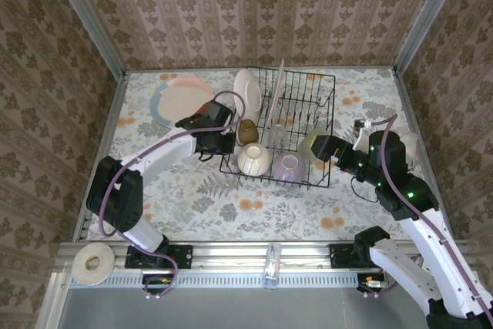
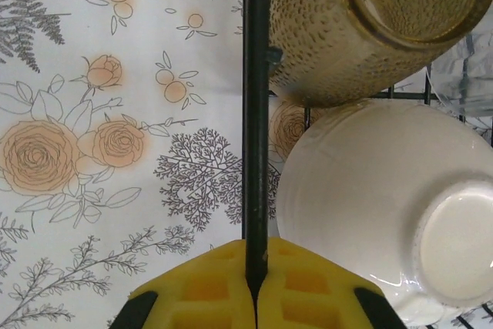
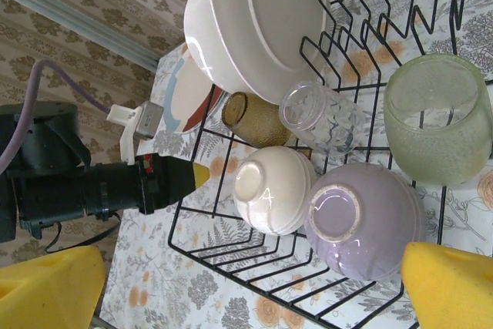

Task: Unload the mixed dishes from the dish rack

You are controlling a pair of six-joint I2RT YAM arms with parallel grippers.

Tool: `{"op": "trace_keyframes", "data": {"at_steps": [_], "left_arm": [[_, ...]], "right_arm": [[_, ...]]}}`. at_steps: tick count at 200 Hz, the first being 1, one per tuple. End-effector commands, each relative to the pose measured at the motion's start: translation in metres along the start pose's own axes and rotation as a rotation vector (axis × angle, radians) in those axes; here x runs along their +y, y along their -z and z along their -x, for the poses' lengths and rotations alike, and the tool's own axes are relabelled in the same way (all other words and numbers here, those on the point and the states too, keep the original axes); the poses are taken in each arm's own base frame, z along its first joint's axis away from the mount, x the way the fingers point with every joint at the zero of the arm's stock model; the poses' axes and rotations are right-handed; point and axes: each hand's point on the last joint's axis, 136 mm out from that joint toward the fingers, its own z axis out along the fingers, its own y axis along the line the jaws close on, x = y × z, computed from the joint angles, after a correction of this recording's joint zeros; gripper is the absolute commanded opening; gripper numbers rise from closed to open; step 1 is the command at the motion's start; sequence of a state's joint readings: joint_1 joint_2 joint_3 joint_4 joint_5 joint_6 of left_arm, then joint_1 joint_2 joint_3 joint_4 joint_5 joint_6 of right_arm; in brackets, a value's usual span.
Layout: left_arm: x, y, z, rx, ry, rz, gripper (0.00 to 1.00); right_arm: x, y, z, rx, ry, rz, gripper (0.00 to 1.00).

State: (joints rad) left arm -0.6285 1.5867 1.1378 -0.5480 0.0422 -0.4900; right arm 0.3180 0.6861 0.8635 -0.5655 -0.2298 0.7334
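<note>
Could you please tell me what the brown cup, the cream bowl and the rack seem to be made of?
Brown cup: likely tinted glass, translucent with a pebbled surface. Cream bowl: probably glazed ceramic, opaque with glossy highlights. Rack: thin metal wire, seemingly coated black.

The dish rack (image 2: 256, 113) was seen as thin black coated wire, the cream bowl (image 2: 370, 206) as glossy glazed ceramic, the amber-brown cup (image 2: 339, 28) as pebbled glass.

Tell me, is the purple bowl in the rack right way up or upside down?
Upside down: the lilac bowl shows its foot ring and rounded outside, not its hollow.
</note>
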Motion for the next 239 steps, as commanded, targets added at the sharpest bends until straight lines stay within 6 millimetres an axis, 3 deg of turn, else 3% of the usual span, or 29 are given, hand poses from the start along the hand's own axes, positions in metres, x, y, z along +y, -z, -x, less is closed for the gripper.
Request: {"op": "trace_keyframes", "data": {"at_steps": [1, 51, 123, 140, 166, 179, 217, 239], "left_arm": [[0.005, 0.009, -0.016, 0.007, 0.063, 0.038, 0.0], [-0.004, 0.02, -0.038, -0.029, 0.15, 0.078, 0.0], [-0.036, 0.025, -0.074, -0.065, 0.16, 0.083, 0.0], [-0.038, 0.028, -0.073, -0.077, 0.157, 0.077, 0.14], [-0.028, 0.043, -0.067, -0.121, 0.133, 0.119, 0.47], [-0.02, 0.057, -0.06, -0.158, 0.112, 0.146, 0.64], [0.004, 0.113, -0.035, -0.29, 0.025, 0.193, 0.99], [0.017, 0.147, -0.024, -0.4, -0.031, 0.172, 1.0]], "right_arm": [[0.004, -0.003, 0.01, -0.017, 0.017, -0.018, 1.0], [0.023, -0.025, 0.028, 0.027, 0.134, -0.098, 1.0], [0.055, -0.084, 0.036, 0.105, 0.276, -0.196, 0.97], [0.058, -0.098, 0.037, 0.112, 0.307, -0.229, 0.95], [0.061, -0.114, 0.038, 0.116, 0.357, -0.292, 0.9], [0.059, -0.124, 0.039, 0.119, 0.383, -0.342, 0.88], [0.056, -0.143, 0.044, 0.123, 0.429, -0.422, 0.82], [0.053, -0.153, 0.046, 0.121, 0.448, -0.465, 0.77]]}}
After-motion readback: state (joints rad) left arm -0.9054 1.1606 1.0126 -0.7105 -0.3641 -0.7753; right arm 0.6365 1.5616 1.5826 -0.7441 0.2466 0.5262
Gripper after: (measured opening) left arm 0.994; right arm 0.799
